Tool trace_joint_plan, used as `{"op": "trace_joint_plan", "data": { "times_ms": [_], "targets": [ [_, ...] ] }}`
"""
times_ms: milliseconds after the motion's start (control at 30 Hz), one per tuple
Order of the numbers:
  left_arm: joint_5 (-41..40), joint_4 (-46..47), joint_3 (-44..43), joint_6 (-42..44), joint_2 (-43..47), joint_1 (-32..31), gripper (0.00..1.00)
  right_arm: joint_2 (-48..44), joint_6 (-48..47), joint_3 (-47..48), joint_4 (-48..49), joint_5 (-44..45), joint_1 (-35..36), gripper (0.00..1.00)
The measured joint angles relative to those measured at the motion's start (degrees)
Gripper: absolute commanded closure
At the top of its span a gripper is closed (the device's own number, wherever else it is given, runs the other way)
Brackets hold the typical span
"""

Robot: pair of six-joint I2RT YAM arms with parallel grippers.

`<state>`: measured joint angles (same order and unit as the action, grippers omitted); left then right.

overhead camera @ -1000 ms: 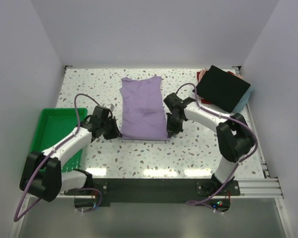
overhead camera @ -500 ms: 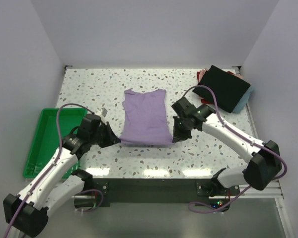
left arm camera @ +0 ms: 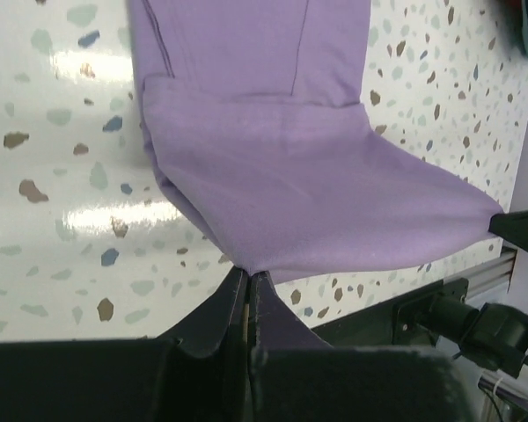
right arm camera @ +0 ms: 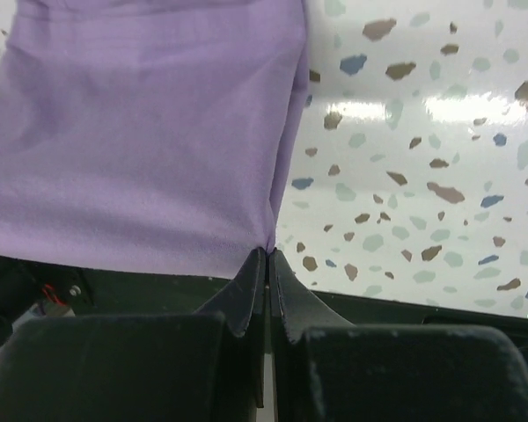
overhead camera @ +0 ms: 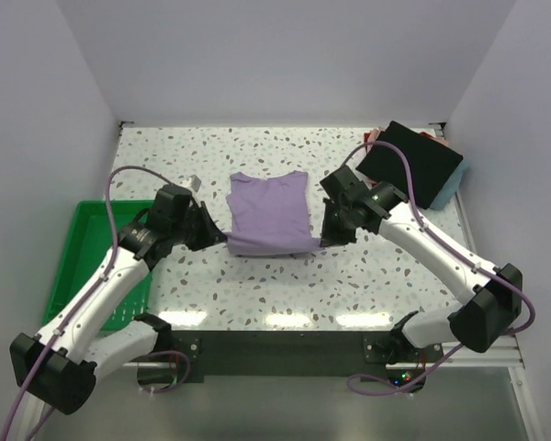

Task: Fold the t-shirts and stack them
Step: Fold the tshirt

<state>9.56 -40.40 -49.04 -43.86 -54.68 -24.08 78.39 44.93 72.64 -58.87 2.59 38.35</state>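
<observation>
The lavender t-shirt [overhead camera: 270,213] lies lengthwise on the speckled table, its near hem lifted off the surface. My left gripper [overhead camera: 222,239] is shut on the hem's left corner; in the left wrist view the gripper [left arm camera: 248,274] pinches the cloth [left arm camera: 290,167]. My right gripper [overhead camera: 323,241] is shut on the hem's right corner; in the right wrist view the gripper [right arm camera: 269,253] holds the shirt [right arm camera: 150,132]. The hem hangs stretched between both grippers. A folded black t-shirt [overhead camera: 411,163] tops a stack at the back right, with red/pink [overhead camera: 372,139] and light blue [overhead camera: 454,185] edges showing beneath.
A green plastic tray [overhead camera: 78,266] sits at the left table edge, partly under my left arm. White walls close in the back and sides. The black base rail [overhead camera: 285,344] runs along the near edge.
Both grippers have raised the near hem and carried it away from the bases toward the collar, so the visible shirt has become shorter. The arms moved farther over the table.
</observation>
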Motion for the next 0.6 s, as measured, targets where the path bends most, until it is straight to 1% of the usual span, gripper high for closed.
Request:
{"op": "trace_joint_plan", "data": {
  "times_ms": [133, 267, 400, 600],
  "targets": [
    [-2.3, 1.8, -5.3, 1.0, -6.4, 0.1, 1.00, 3.5, -0.7, 4.4, 0.1, 1.2, -2.5, 1.00],
    [-2.7, 4.3, -8.3, 1.9, -11.5, 1.2, 1.00, 8.9, -2.2, 9.6, 0.3, 1.5, -5.7, 1.00],
    [-2.3, 6.7, -10.4, 3.1, -16.8, 3.7, 1.00, 14.7, -3.6, 15.1, 0.7, 1.8, -7.6, 1.00],
    [0.9, 10.3, -14.1, 4.6, -23.9, 8.2, 1.00, 21.9, -4.9, 22.8, 1.2, 2.1, -9.5, 1.00]
  ]
}}
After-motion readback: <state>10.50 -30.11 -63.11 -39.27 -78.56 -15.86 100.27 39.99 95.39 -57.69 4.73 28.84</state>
